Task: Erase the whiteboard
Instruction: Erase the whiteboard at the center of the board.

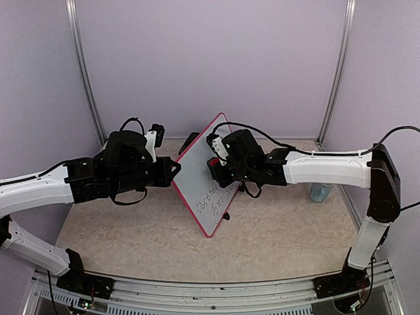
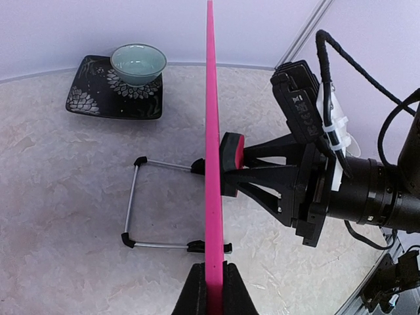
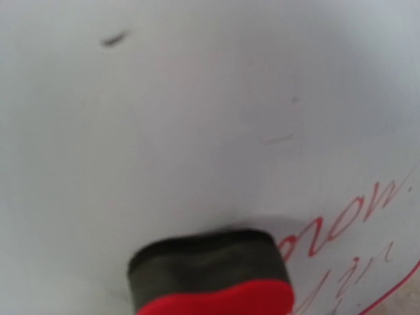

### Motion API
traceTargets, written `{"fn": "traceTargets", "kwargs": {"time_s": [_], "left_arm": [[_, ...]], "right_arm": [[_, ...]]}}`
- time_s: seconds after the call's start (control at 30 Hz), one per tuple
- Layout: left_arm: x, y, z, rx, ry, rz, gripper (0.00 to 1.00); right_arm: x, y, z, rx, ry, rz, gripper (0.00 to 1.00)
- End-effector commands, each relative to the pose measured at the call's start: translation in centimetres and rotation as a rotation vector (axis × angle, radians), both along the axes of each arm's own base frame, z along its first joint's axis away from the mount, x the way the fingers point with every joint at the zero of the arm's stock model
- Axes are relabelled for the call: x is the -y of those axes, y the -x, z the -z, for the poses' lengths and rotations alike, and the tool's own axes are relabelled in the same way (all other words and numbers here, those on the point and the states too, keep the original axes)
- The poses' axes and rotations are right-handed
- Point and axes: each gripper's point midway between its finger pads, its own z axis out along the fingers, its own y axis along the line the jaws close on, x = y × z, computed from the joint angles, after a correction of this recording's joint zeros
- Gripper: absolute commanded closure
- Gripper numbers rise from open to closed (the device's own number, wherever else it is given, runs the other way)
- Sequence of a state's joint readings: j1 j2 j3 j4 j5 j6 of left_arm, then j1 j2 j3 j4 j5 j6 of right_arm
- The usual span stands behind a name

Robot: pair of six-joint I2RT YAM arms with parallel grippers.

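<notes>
The whiteboard (image 1: 195, 176), white with a pink-red frame, stands tilted on edge at the table's middle, with handwriting (image 1: 217, 197) on its lower part. My left gripper (image 1: 176, 172) is shut on its left frame edge. In the left wrist view the frame (image 2: 211, 118) shows edge-on between my fingertips (image 2: 197, 295). My right gripper (image 1: 216, 168) is shut on a red and black eraser (image 2: 231, 156) pressed against the board's face. In the right wrist view the eraser (image 3: 210, 275) touches the white surface (image 3: 197, 118) just left of the writing (image 3: 354, 216); my fingers are hidden there.
A wire stand (image 2: 134, 203) props the board from behind. A pale green bowl (image 2: 138, 62) sits on a dark patterned plate (image 2: 88, 98) behind the board. A bluish object (image 1: 321, 192) stands at the right wall. Lilac walls enclose the table.
</notes>
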State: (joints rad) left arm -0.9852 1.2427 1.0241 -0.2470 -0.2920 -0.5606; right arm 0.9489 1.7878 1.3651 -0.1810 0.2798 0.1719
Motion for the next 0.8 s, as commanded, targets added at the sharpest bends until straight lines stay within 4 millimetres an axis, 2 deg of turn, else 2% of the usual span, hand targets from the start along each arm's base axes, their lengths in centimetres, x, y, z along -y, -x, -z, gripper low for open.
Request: {"fn": "traceTargets", "kwargs": {"time_s": [0.0,0.1,0.2,0.33,0.63,0.7,0.77], "left_arm": [[2.0,1.5,0.2,-0.015,-0.006,0.120,1.00],[2.1,1.6,0.3,-0.018,-0.003,0.121,1.00],[2.1,1.7,0.2,-0.017,0.000,0.122,1.00],[1.9,1.7,0.0,-0.015,0.003,0.117,1.00],[2.0,1.8,0.0,-0.017,0.005,0.121,1.00],[2.0,1.9,0.0,-0.016,0.007,0.124,1.00],[2.1,1.9,0.0,-0.017,0.008,0.124,1.00]], "right_arm": [[-1.0,0.6,-4.0,0.064,-0.067,-0.063,0.75],[-0.9,-0.2,-6.0,0.122,-0.063,-0.041,0.75],[-1.1,-0.8,-6.0,0.129,-0.041,-0.029,0.75],[-1.2,-0.3,-3.9,0.076,-0.050,-0.031,0.75],[1.0,-0.2,2.9,-0.013,0.073,0.054,0.75],[1.4,0.0,3.7,-0.024,0.085,0.060,0.75],[1.4,0.0,3.7,-0.023,0.083,0.060,0.75]]}}
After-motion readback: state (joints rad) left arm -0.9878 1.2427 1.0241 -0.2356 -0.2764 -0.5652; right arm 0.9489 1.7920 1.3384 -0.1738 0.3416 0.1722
